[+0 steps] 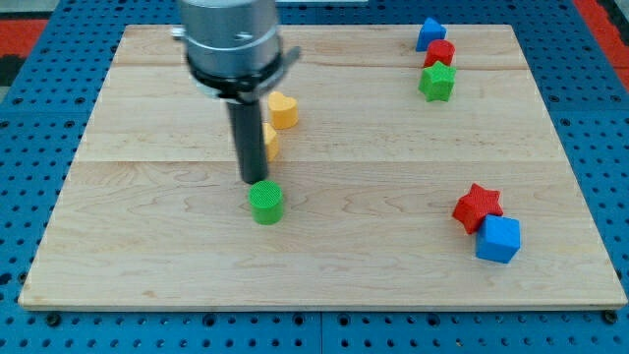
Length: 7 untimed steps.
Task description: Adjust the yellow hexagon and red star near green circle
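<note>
Camera view shows my tip (254, 181), a bare rod with nothing to spread or pinch, standing just above the green circle (265, 204), which sits left of the board's middle, nearer the bottom edge. A yellow block (269, 143), half hidden behind the rod, is most likely the yellow hexagon; a yellow heart (283, 110) lies just beyond it toward the top edge. The red star (478, 206) rests well apart near the right edge, touching a blue cube (498, 239). I judge the star needs the long push: I should come round to its right side, above the cube, and drive it leftward so the cube stays behind. The wooden board (147, 256) between them is open, with ample room from the bottom edge. A blue block (429, 33), red block (440, 52) and green block (437, 83) crowd the top right corner, out of the way.
</note>
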### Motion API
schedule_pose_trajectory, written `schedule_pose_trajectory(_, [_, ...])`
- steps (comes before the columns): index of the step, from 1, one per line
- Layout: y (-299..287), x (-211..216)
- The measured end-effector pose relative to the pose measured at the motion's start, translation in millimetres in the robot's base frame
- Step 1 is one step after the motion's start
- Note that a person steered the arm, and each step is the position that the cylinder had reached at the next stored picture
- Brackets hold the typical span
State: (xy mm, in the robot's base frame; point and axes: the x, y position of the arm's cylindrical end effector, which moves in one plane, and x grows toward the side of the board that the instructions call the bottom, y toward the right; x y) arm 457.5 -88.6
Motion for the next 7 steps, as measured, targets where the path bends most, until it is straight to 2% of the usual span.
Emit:
schedule_pose_trajectory(1, [-46.6, -21.4])
schedule_pose_trajectory(2, [-37.5, -52.6])
schedule_pose_trajectory(3, [-4.6, -69.7])
schedule_pose_trajectory(6, [60.3, -46.3])
schedule_pose_trajectory(7, [124.9, -55.7])
